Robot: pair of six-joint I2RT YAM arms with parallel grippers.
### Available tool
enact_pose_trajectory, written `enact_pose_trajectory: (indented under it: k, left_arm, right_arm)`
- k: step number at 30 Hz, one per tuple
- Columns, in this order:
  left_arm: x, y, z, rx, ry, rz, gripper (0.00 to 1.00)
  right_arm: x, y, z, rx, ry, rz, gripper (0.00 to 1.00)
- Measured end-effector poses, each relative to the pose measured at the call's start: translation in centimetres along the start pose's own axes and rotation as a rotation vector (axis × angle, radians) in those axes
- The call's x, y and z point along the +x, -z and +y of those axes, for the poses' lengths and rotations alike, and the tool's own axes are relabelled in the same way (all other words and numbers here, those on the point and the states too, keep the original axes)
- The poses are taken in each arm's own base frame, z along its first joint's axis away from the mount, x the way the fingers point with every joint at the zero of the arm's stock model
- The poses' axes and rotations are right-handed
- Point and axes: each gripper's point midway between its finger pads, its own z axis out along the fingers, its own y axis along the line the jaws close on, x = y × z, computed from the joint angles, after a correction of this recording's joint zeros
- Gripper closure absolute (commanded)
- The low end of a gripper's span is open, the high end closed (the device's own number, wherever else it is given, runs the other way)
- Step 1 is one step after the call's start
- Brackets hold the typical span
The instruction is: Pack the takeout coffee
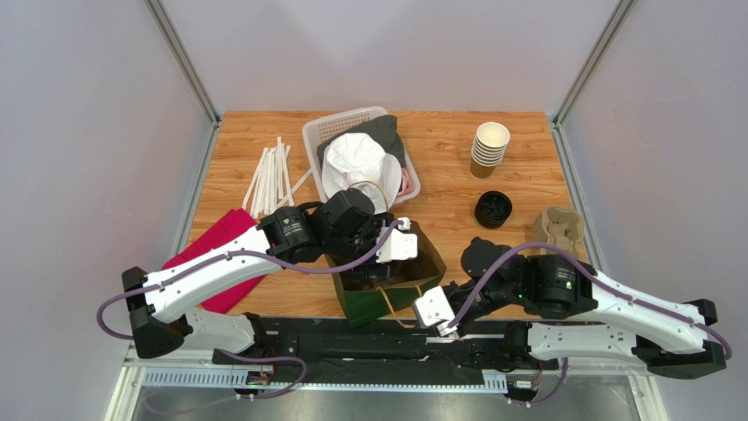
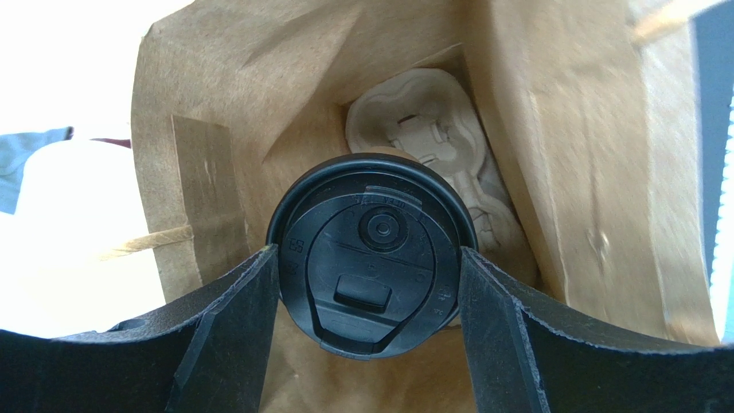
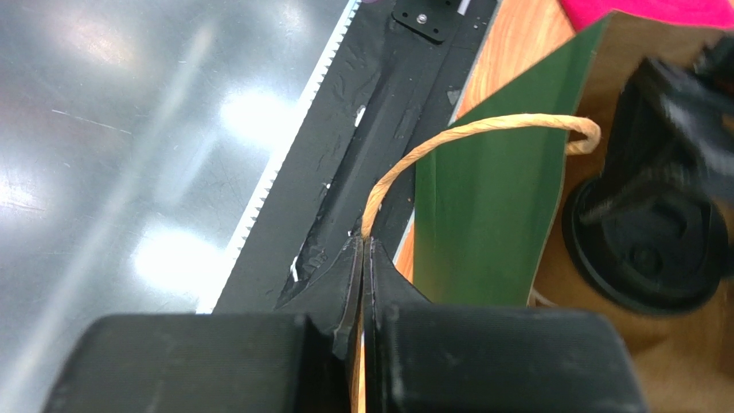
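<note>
Top, left-wrist and right-wrist views. At far left a red cloth [image 1: 219, 254] lies under my left arm, with white straws [image 1: 272, 175] fanned out behind it and a white basket [image 1: 351, 123] holding a white hat to their right. My left claw [image 2: 366, 258] reaches down into the open paper bag [image 1: 369, 303], which is green outside and plain brown inside. Its two fingers are set wide against opposite sides of the coffee [image 2: 372, 249], gripping it at the black lid. The coffee is inside the bag, lid up toward the bag's mouth and toward my wrist camera, so its long axis runs straight down into the bag. The lid hides the whole cup body, and I cannot tell whether its base touches anything. A pale moulded cup carrier [image 2: 431, 129] lies on the bag floor just beyond the lid, partly covered by it. Raised marks ring the lid, but they are too small to read. Near the bag's front edge, my right claw [image 3: 362, 245] is pinched tight on the twisted paper handle [image 3: 482, 129], which arches from the fingertips to the bag's rim. Farther right on the table are a stack of cups [image 1: 489, 149], a black lid pile [image 1: 493, 209] and a second carrier [image 1: 558, 230], partly cut off by my right arm.
</note>
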Motion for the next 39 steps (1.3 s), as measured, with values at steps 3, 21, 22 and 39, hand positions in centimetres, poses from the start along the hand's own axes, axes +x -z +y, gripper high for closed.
enact_pose_trajectory:
  k: [3,21,22,39]
  left_arm:
    - [0.1,-0.5,-0.2,0.018,0.006,0.009,0.67]
    - [1.6,-0.7,-4.1,0.146,-0.138,-0.013,0.67]
    - [1.5,-0.6,-4.4,0.151,-0.159,-0.02,0.67]
    - [1.4,-0.1,-5.7,0.192,-0.289,-0.034,0.67]
  right_arm:
    - [-0.6,-0.5,-0.5,-0.003,-0.003,0.014,0.7]
    - [-11.8,16.8,-13.9,0.791,-0.181,-0.254,0.2]
    - [-11.0,16.8,-14.4,0.809,-0.205,-0.231,0.2]
    - [-0.7,4.0,-15.8,0.313,-0.488,0.094,0.19]
